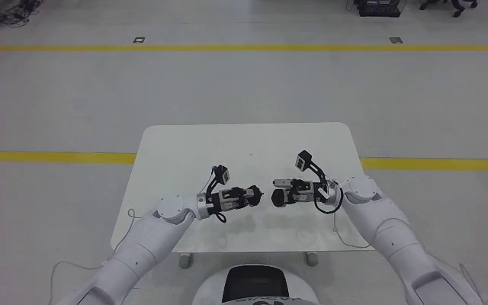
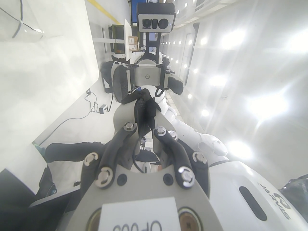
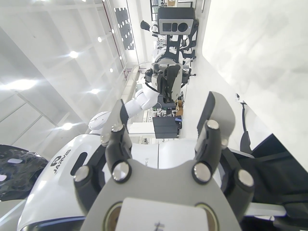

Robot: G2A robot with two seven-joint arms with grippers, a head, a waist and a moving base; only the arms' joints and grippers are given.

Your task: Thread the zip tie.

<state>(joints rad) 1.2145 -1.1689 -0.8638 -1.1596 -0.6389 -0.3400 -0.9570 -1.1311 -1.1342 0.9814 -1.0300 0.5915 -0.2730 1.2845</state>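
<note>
Above the white table (image 1: 244, 149) my two grippers face each other, tip to tip with a small gap. My left gripper (image 1: 258, 196) (image 2: 145, 108) is shut on a black zip tie (image 2: 144, 116), which sticks out past the fingertips toward the other arm. My right gripper (image 1: 275, 197) (image 3: 166, 112) stands open with nothing between its fingers (image 3: 211, 111). In the right wrist view the left gripper (image 3: 166, 90) appears straight ahead with the dark zip tie (image 3: 166, 85) pinched in it. The left wrist view shows the right gripper (image 2: 146, 79) open just beyond the tie's end.
Both grippers hover over the front middle of the table, whose bare surface (image 2: 48, 49) stretches behind them. A thin black cord (image 2: 19, 13) shows against the table. Yellow floor lines (image 1: 244, 48) run behind the table.
</note>
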